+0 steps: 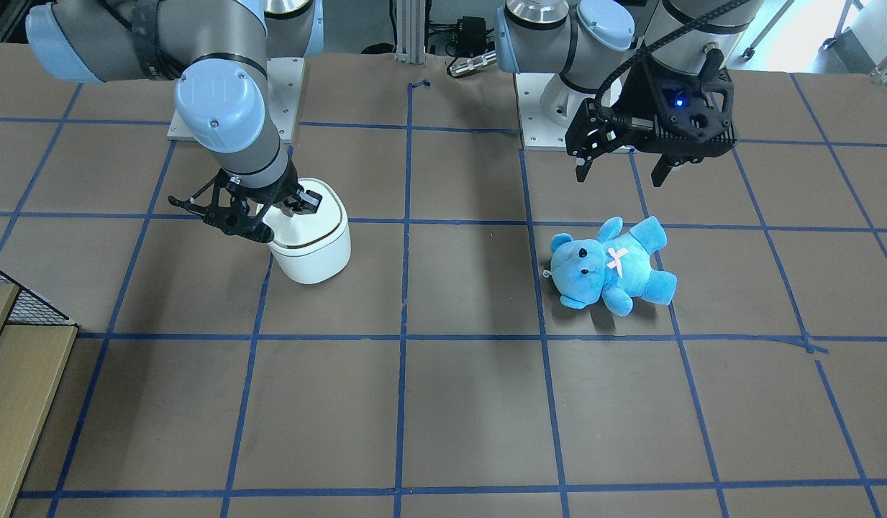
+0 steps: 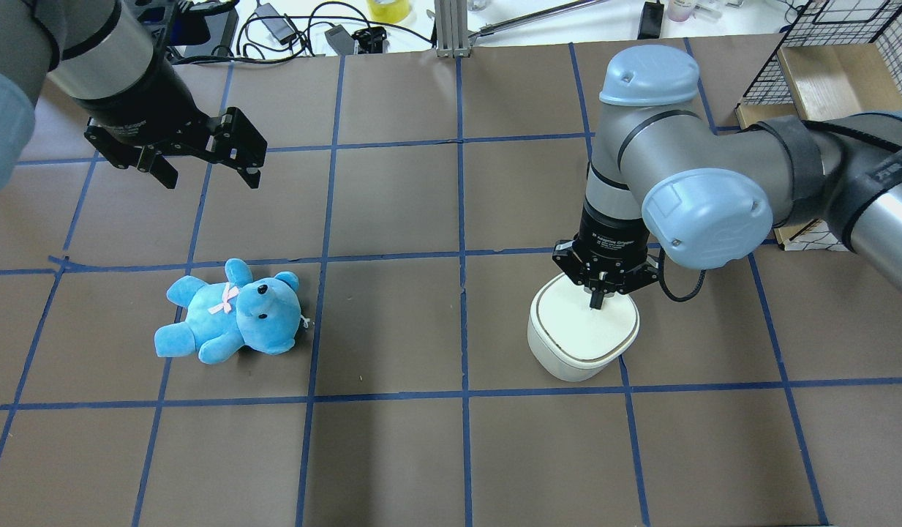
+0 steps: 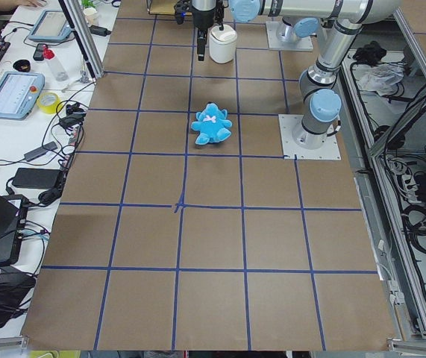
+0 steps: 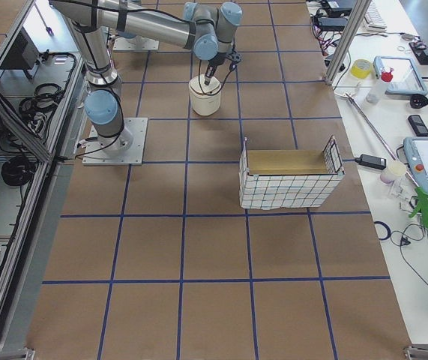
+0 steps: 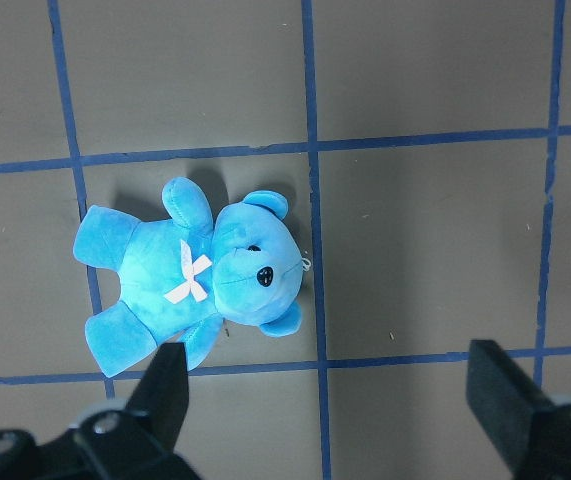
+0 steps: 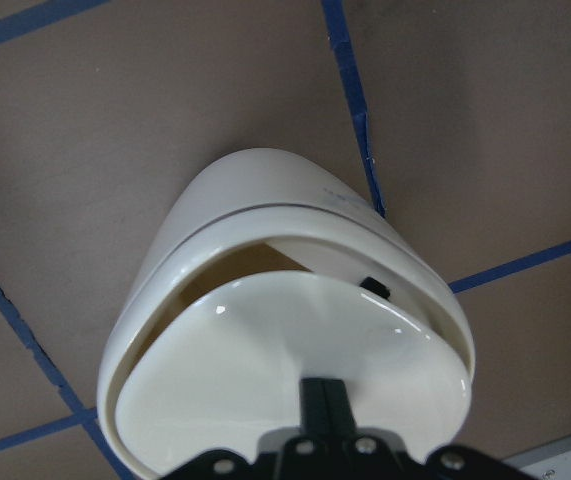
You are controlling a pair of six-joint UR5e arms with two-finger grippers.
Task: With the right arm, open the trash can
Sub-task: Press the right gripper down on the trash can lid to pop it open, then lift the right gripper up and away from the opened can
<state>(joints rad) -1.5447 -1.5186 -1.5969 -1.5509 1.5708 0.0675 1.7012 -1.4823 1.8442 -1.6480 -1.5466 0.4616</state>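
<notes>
Brown bench (image 2: 392, 454), blue tape grid (image 2: 461, 219). Directly beneath right hand (image 2: 595, 301) sat trash can (image 2: 579, 355); fingers (image 6: 323, 400) pinched together, tip touching tilted lid (image 6: 265, 375). Spread-open left hand (image 2: 211, 176) hung well apart from trash can.

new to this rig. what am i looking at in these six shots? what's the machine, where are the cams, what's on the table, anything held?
It is one robot with two arms at a table marked with blue tape. Each arm ends in a two-finger end effector.

All six pictures show the same moment. One camera is across the table facing the robot, so the sides look swapped there. One is behind and above the robot, one is at each end of the table, and one is on each wrist.

On the table a white trash can stands and a blue bear lies.

The right end effector is shut, with its tip down on the can's lid. The right wrist view shows the lid tipped, with a gap open along one edge. The left end effector hangs open above the bear. Nothing is held.
</notes>
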